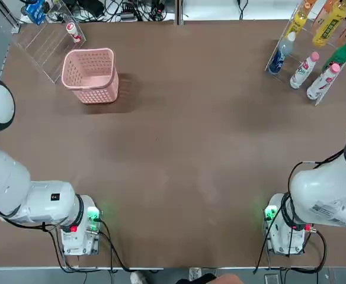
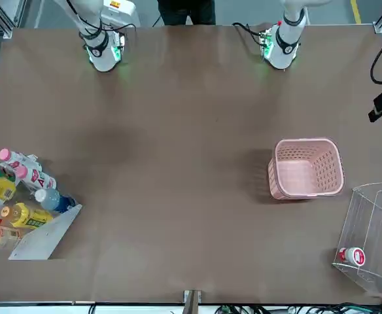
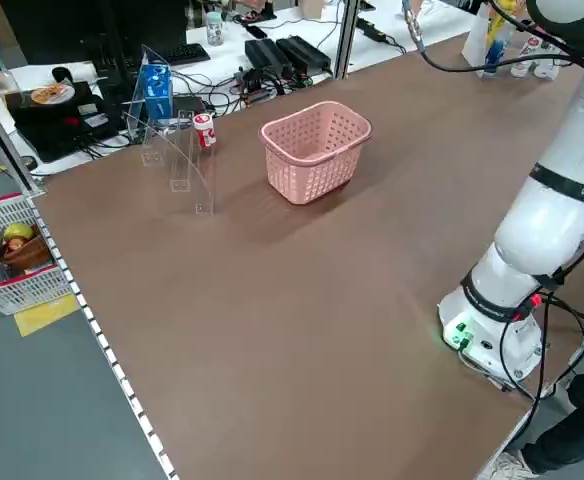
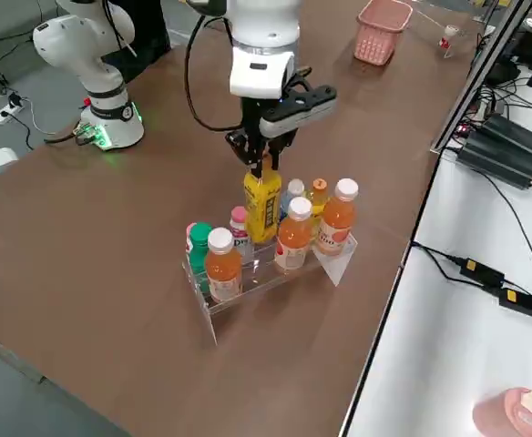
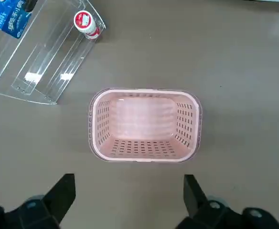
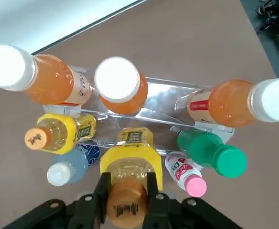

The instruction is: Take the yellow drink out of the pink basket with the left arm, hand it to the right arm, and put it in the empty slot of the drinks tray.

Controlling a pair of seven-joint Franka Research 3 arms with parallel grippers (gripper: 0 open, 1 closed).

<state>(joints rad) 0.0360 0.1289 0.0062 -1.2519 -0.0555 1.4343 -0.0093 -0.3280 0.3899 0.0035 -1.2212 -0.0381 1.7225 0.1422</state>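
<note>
The yellow drink [image 4: 262,205] hangs upright just above the middle of the clear drinks tray [image 4: 213,314], among the other bottles. My right gripper [image 4: 262,164] is above it, shut on its neck. In the right wrist view the fingers [image 6: 102,193] clamp the orange cap of the yellow drink [image 6: 130,162]. The pink basket [image 5: 144,90] sits at the table's far left and is empty inside. My left gripper [image 5: 127,195] hovers above the near side of the basket, open with nothing between its fingers.
Orange bottles [image 6: 118,88], a green bottle [image 6: 211,152], a pink-capped bottle [image 6: 187,174] and a smaller yellow bottle [image 6: 58,133] crowd the tray around the held drink. A clear stand [image 1: 42,44] with a small red-capped bottle [image 1: 72,31] is beside the basket.
</note>
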